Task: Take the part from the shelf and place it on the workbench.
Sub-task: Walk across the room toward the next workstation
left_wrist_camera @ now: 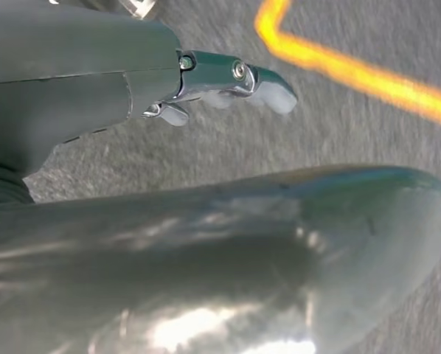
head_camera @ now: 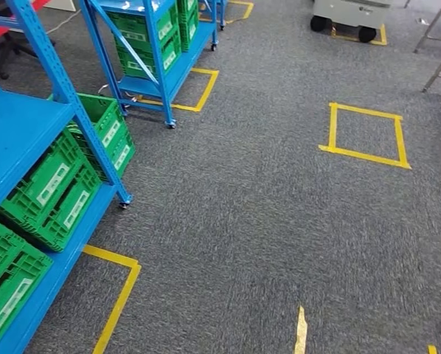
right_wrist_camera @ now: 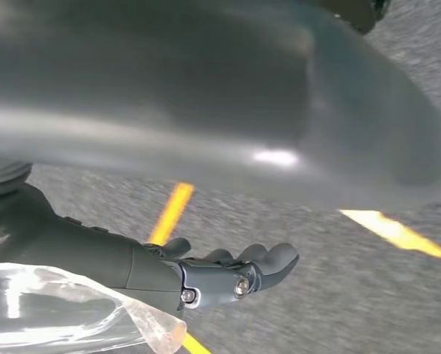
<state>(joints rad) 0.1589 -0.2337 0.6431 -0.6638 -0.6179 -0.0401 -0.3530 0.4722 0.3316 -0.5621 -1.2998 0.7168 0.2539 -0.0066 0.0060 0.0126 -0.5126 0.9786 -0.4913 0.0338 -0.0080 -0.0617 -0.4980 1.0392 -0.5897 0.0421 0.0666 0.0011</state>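
The part is, I am judging, what is sitting in the clear crinkled wrapper (right_wrist_camera: 68, 310) lying against the heel of my right hand (right_wrist_camera: 207, 276); I cannot make out the piece itself through the glare. My right fingers are reaching out nearly straight, only slightly curled, and I cannot tell whether the thumb is pinning the wrapper or the wrapper is merely lying alongside. My left hand (left_wrist_camera: 207, 77) is hanging with its fingers apart and carrying nothing.

I am expecting the wrapper to be light, thin and slippery, crumpling rather than holding its shape. I would therefore be taking hold across the bulk inside it, not at a loose edge. Its long axis seems to be running along my right hand, with one folded corner pointing towards my fingertips.

I am looking down at grey carpet (head_camera: 251, 221) marked with yellow tape (head_camera: 366, 136). The blue shelf (head_camera: 18, 140) with its green crates (head_camera: 51, 192) is standing near on my left.
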